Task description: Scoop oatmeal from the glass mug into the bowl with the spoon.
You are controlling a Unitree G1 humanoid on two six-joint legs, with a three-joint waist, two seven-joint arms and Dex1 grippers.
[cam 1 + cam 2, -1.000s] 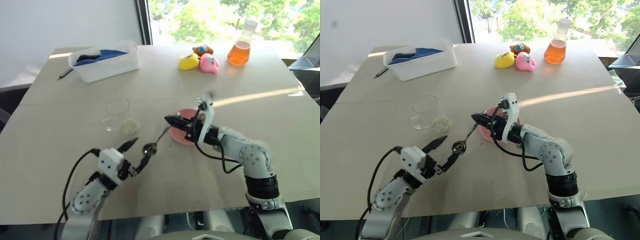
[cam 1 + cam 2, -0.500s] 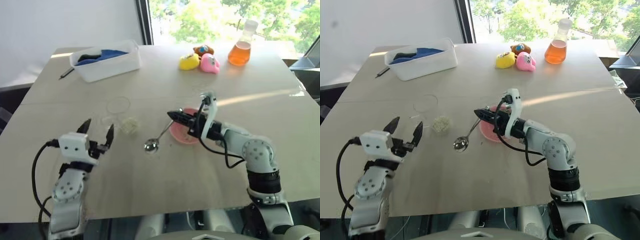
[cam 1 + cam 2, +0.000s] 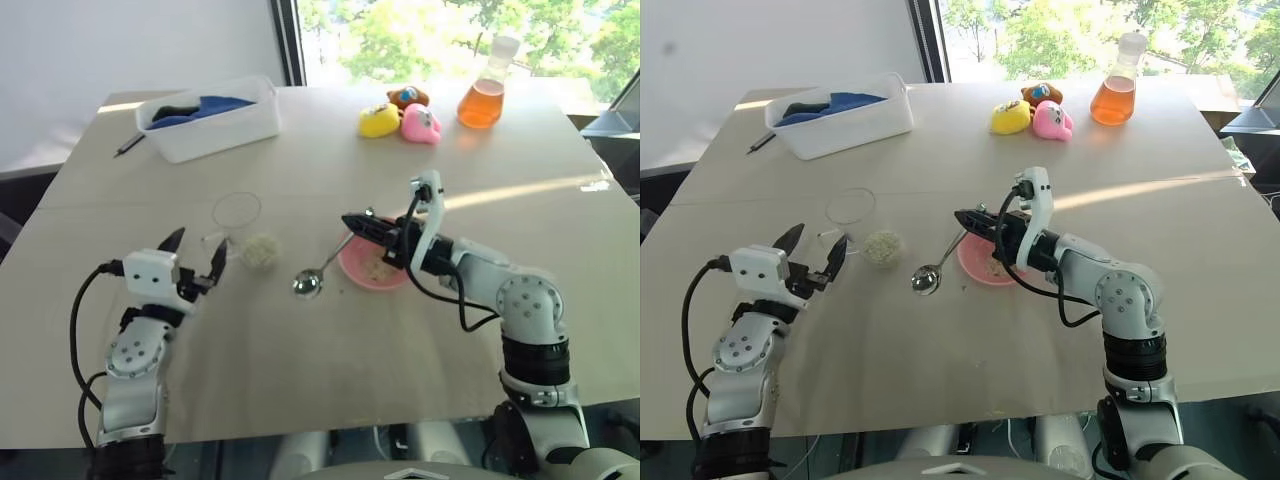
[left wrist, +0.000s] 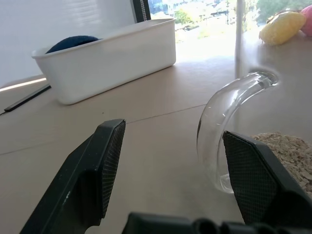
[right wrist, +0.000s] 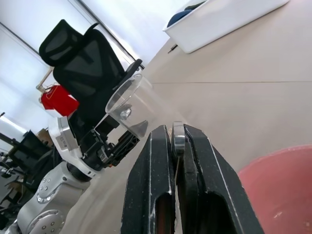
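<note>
Sat well inside the pale wooden table (image 3: 940,400), all of the task's things, with broad bare board toward the near edge and on both sides. Stood at mid-left: one glass mug (image 3: 847,222), upright, with one small heap of oatmeal (image 3: 881,247) at the bottom inside it and a few flakes inside the one pink bowl (image 3: 985,270) to its right. Lay slanted between heap and bowl: one spoon (image 3: 938,266), its handle pinched in the clamped-tight right gripper (image 3: 965,217) above the bowl's rim, its head down near the board. Hovered just left of the mug, fingers spread and holding nothing: the left gripper (image 3: 812,252). Kept to the far side by the window: one white tub (image 3: 840,120), one dark pen (image 3: 762,144), three small toys (image 3: 1032,112), one flask of orange liquid (image 3: 1114,92).
</note>
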